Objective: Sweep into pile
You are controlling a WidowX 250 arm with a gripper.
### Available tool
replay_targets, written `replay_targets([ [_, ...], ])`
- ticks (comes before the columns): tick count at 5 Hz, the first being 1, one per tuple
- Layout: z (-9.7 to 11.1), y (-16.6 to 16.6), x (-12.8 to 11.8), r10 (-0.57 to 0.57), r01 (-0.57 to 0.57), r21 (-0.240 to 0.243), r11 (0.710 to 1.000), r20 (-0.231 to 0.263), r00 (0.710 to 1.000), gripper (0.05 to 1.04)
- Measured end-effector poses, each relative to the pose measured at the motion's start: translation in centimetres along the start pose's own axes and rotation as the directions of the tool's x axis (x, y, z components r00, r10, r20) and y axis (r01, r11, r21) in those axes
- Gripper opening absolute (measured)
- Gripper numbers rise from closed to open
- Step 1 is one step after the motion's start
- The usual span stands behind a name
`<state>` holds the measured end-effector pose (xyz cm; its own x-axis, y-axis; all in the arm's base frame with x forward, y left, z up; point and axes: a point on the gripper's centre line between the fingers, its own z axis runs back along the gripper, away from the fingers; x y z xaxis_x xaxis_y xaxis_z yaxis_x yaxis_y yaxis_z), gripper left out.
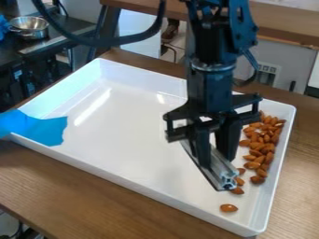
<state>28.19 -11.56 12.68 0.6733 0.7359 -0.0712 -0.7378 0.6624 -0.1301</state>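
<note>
My gripper (215, 158) hangs over the right half of the white tray (131, 130), shut on a silver metal bar (222, 171) with a dark lower edge. The bar lies at a slant, its near end low and close to the tray floor. Brown almonds (266, 140) are gathered along the tray's right wall, to the right of the gripper. A few almonds sit right beside the bar's near end, partly hidden by it. One single almond (228, 208) rests apart, nearer the front corner.
Blue tape (38, 128) covers the tray's left corner and part of its floor. The raised tray walls stand around the almonds on a wooden table (81, 196). A metal bowl (29, 27) is on a dark surface at upper left. A black cable loops across the top.
</note>
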Motion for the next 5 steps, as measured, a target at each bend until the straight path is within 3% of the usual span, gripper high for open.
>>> replay_targets([
  [2,-1.1,-0.3,1.0,0.245,-0.247,0.006,0.969,0.086,0.966,0.343],
  [3,-2.4,-0.2,1.7,0.350,-0.358,0.043,0.933,0.126,0.928,0.343],
  [4,-2.9,0.4,1.5,0.405,-0.418,0.108,0.902,0.127,0.906,0.343],
  [5,-3.2,0.1,0.9,0.392,-0.407,0.107,0.907,0.137,0.910,0.343],
])
